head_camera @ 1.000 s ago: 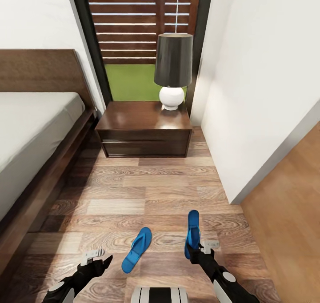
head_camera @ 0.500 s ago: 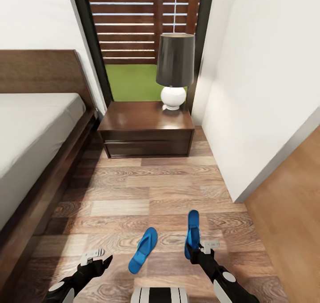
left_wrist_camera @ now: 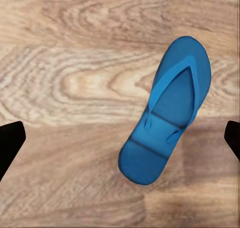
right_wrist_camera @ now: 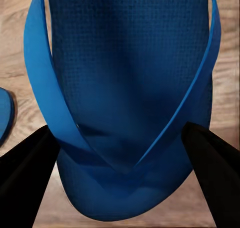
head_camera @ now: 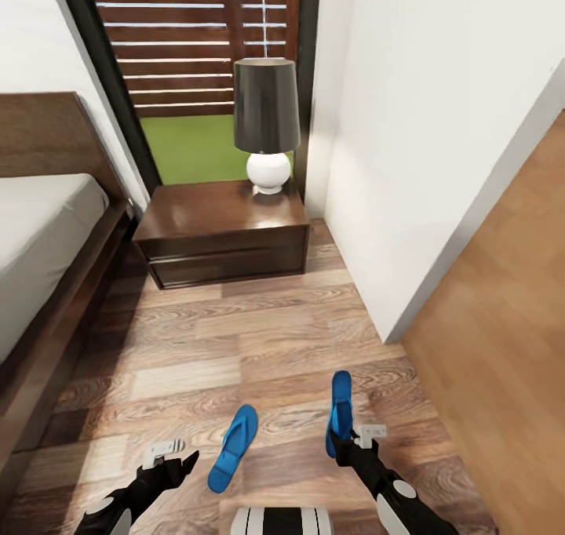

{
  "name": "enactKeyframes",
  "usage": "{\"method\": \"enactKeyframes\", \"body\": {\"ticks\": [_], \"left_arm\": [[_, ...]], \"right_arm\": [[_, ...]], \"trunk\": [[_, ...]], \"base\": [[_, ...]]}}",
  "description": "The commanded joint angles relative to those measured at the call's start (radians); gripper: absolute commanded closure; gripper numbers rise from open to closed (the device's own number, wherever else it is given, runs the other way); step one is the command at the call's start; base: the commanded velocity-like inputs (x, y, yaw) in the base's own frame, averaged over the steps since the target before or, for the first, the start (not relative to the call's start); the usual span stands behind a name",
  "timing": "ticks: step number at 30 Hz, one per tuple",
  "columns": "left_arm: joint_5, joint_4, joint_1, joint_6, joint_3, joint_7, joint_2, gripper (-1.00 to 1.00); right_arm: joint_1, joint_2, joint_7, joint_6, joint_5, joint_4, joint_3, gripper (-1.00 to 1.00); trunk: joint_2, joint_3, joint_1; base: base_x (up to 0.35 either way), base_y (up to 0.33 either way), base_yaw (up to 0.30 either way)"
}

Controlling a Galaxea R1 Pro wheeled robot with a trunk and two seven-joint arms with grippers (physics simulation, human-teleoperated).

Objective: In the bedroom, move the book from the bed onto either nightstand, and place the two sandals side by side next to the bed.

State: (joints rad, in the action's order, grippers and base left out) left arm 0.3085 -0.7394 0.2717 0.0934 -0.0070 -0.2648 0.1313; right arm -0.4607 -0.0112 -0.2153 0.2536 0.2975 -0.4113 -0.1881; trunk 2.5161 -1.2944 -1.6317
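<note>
While the right gripper (head_camera: 342,439) is clamped on one blue sandal (head_camera: 340,409), holding it flat above the floor (head_camera: 235,339), the second sandal (head_camera: 233,447) lies flat on the planks between the two arms. In the right wrist view the held sandal (right_wrist_camera: 130,102) sits between the two dark fingers (right_wrist_camera: 25,178), with its straps facing the camera. The left gripper (head_camera: 174,456) has its fingers apart and holds nothing; the loose sandal (left_wrist_camera: 167,107) is just beside it, and its long axis is tilted, with the toe pointing toward the nightstand (head_camera: 220,233). The bed (head_camera: 47,237) is at the left, well apart from both sandals, so I judge that the left arm is the nearer one for picking this sandal. No book can be seen.
</note>
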Motion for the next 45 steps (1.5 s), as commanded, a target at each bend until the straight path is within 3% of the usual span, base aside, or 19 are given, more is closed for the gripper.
{"method": "enactKeyframes", "body": {"ticks": [1,11,22,45], "left_arm": [[0.011,-0.002,0.0,0.008,-0.001,-0.002,0.001,-1.0],[0.011,-0.002,0.0,0.008,-0.001,-0.002,0.001,-1.0],[0.011,-0.002,0.0,0.008,-0.001,-0.002,0.001,-1.0],[0.01,-0.002,0.0,0.008,-0.002,-0.001,-0.001,-1.0]], "right_arm": [[-0.001,0.0,-0.003,0.004,0.011,0.002,-0.005,1.0],[-0.001,0.0,-0.003,0.004,0.011,0.002,-0.005,1.0],[-0.001,0.0,-0.003,0.004,0.011,0.002,-0.005,1.0],[-0.001,0.0,0.0,0.006,0.011,0.002,-0.005,1.0]], "trunk": [[0.0,-0.001,0.0],[0.0,-0.001,0.0],[0.0,-0.001,0.0],[0.0,-0.001,0.0]], "base": [[0.0,0.0,-0.211],[0.0,0.0,-0.048],[0.0,0.0,-0.223],[0.0,0.0,-0.007]]}}
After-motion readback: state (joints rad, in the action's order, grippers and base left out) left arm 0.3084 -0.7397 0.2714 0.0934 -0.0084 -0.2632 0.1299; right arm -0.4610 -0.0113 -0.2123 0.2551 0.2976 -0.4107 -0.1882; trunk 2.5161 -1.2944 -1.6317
